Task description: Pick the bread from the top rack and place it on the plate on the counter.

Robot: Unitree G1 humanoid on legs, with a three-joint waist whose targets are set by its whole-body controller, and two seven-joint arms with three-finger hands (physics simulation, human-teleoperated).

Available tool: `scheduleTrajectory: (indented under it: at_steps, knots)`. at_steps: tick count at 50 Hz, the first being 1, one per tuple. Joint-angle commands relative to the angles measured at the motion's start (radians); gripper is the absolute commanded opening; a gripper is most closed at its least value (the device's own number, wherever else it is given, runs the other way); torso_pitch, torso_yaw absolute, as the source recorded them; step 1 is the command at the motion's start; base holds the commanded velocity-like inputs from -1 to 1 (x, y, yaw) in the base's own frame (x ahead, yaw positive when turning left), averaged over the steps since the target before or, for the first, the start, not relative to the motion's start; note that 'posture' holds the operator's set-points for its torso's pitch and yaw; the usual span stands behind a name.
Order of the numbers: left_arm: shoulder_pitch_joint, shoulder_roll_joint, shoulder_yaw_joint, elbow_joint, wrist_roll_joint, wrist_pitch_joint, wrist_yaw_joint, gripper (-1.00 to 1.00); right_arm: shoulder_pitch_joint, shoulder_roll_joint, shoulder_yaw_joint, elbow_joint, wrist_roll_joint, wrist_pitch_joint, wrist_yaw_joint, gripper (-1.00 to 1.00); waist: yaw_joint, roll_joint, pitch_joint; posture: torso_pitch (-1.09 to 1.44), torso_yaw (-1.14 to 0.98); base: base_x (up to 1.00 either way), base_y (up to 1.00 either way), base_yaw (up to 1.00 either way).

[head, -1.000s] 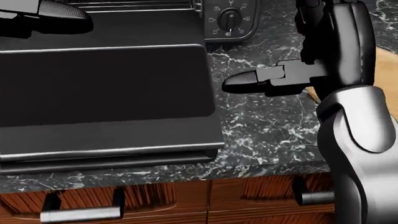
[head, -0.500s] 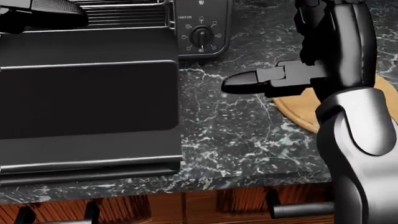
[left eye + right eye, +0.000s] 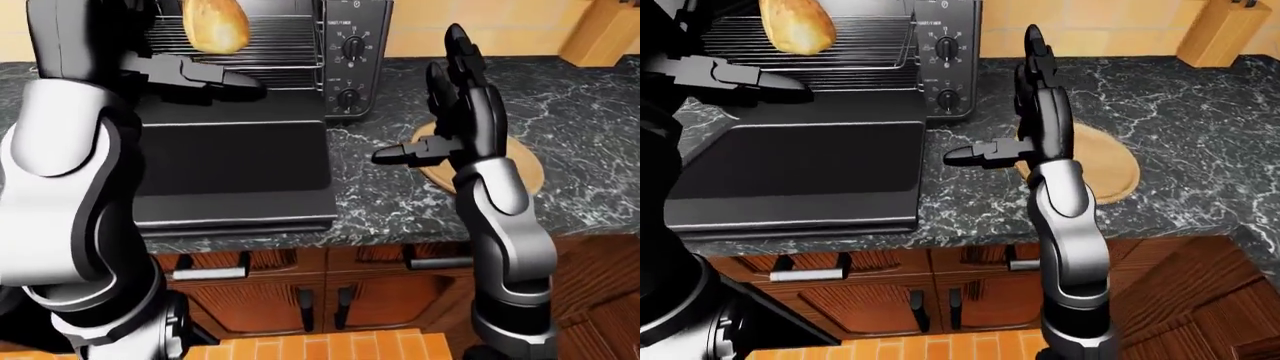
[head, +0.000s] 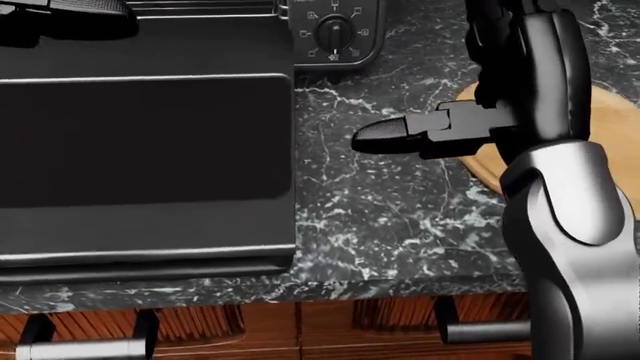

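The bread (image 3: 215, 26), a golden oval loaf, lies on the wire top rack (image 3: 280, 41) of the toaster oven at the top left of the left-eye view. My left hand (image 3: 215, 75) is open just below the bread and above the lowered oven door, its thumb pointing right and its fingers up; I cannot tell whether they touch the loaf. My right hand (image 3: 440, 112) is open and upright with the thumb pointing left and nothing in it. It hovers over the round wooden plate (image 3: 525, 169) on the dark marble counter (image 3: 400, 202), to the right of the oven.
The black oven door (image 4: 140, 150) lies open flat over the counter, reaching almost to its near edge. The oven's control knobs (image 3: 945, 46) are on its right side. A wooden knife block (image 3: 605, 34) stands at the top right. Wooden drawers with metal handles (image 3: 210, 271) run below.
The head view has shifted, so the camera moved: oven and counter slid left, and more of the plate now shows. The right hand keeps its open pose.
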Motion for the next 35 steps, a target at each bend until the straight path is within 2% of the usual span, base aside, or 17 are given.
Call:
scheduleTrajectory:
  at_steps: [1, 15, 21, 26, 35]
  knots:
    - [-0.036, 0.009, 0.006, -0.012, 0.000, -0.040, 0.008, 1.00, -0.031, -0.007, -0.007, -0.033, -0.006, -0.039, -0.001, 1.00, -0.001, 0.004, -0.029, 0.00, 0.00, 0.00, 0.00, 0.00]
    - [-0.084, 0.029, 0.009, 0.027, -0.018, -0.051, 0.016, 1.00, -0.016, -0.003, -0.009, -0.048, -0.010, -0.036, 0.002, 1.00, 0.003, 0.005, -0.033, 0.00, 0.00, 0.00, 0.00, 0.00]
    - [-0.177, 0.050, -0.013, 0.131, -0.018, -0.077, -0.001, 1.00, -0.014, -0.005, -0.014, -0.055, -0.005, -0.036, 0.000, 1.00, 0.003, 0.003, -0.030, 0.00, 0.00, 0.00, 0.00, 0.00]
    - [-0.255, 0.064, -0.035, 0.289, 0.019, -0.114, -0.030, 1.00, -0.019, -0.009, -0.016, -0.053, -0.002, -0.033, -0.001, 1.00, 0.005, 0.002, -0.028, 0.00, 0.00, 0.00, 0.00, 0.00]
    - [-0.336, 0.040, -0.051, 0.536, 0.067, -0.187, -0.079, 1.00, -0.010, -0.011, -0.020, -0.070, 0.004, -0.032, -0.003, 1.00, 0.005, 0.000, -0.028, 0.00, 0.00, 0.00, 0.00, 0.00]
